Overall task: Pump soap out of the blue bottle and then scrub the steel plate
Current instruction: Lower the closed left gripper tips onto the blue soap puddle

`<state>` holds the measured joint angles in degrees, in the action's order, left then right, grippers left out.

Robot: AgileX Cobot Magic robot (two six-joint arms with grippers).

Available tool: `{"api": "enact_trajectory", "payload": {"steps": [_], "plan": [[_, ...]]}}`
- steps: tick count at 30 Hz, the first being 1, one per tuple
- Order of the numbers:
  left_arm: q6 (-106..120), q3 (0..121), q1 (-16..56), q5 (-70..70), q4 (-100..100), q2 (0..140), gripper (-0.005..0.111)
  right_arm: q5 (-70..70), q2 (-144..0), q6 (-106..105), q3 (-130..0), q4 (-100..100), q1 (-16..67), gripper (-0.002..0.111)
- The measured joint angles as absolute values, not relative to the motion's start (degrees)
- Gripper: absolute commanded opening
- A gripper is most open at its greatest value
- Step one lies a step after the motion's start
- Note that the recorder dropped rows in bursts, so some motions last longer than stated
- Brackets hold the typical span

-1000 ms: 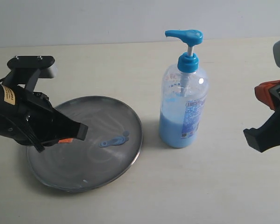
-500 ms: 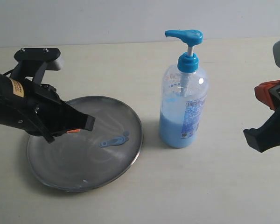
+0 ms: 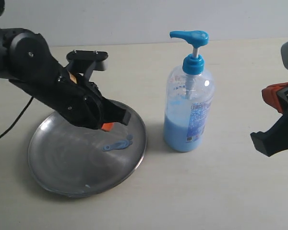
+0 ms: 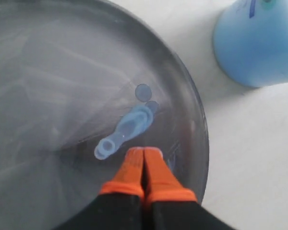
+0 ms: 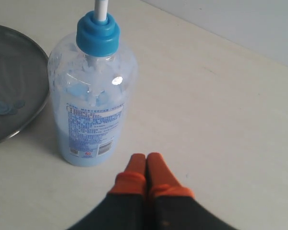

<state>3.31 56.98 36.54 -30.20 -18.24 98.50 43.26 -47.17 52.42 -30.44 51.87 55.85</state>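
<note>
Exterior high, angled down; close wrist views share plate [image 4: 53, 72], bottle [image 5: 93, 96].

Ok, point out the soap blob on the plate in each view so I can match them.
Exterior view: soap blob on the steel plate, toward the blue bottle.
Left wrist view: mid-picture, just ahead of the left gripper.
Right wrist view: faint smear at the picture's edge.
Shared landmark: the blue bottle.

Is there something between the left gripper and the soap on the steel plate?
Nothing visible does. The left gripper, shut, is close beside the soap; only bare steel plate lies between them.
</note>
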Motion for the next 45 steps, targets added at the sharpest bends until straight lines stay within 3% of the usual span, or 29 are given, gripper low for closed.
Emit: {"api": "enact_trajectory", "payload": {"steps": [21,45], "plan": [[12.8,66.1,36.6,-33.1,-29.1,114.1,0.000,40.6,-46.2,52.5,-30.4,51.8,55.8,0.000],[13.1,66.6,36.6,-28.5,-29.4,117.5,0.000,40.6,-26.1,52.6,-30.4,50.5,55.8,0.000]]}}
